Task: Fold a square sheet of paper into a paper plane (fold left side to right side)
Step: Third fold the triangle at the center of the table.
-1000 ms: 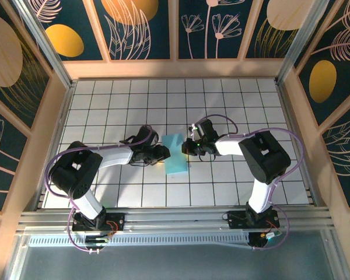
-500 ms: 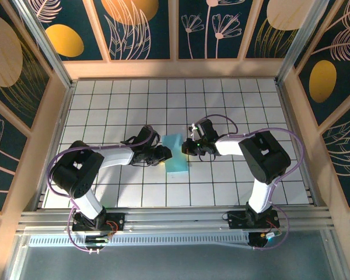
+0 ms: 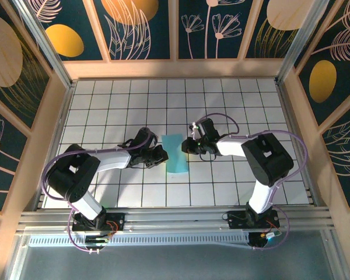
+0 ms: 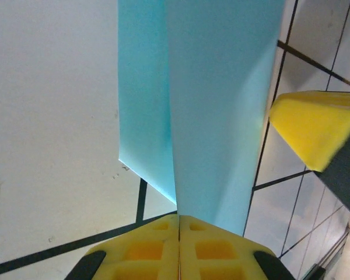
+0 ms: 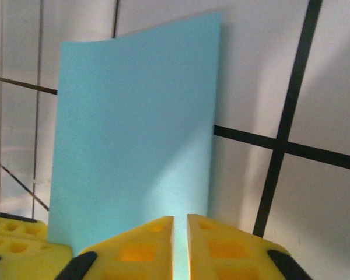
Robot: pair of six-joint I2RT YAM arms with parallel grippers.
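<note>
The square sheet of paper (image 3: 176, 154) is light cyan and lies doubled over in the middle of the tiled table. My left gripper (image 3: 162, 154) is at its left side. In the left wrist view my left gripper (image 4: 179, 217) is shut on an edge of the sheet (image 4: 221, 105), and a flap rises from the pinch. My right gripper (image 3: 185, 146) is at the right edge. In the right wrist view my right gripper (image 5: 180, 220) has its jaws a hair apart with the cyan sheet (image 5: 134, 128) in the slit. The sheet's near edge is hidden under its fingers.
White tiles with black grid lines (image 3: 221, 105) cover the table, with wooden walls (image 3: 175, 69) around it. One yellow finger of the right gripper (image 4: 315, 122) shows in the left wrist view. The left gripper's fingers (image 5: 14, 233) show in the right wrist view.
The sheet looks a little narrower and flatter than a second ago. Both grippers have stayed at its edges with only slight shifts.
</note>
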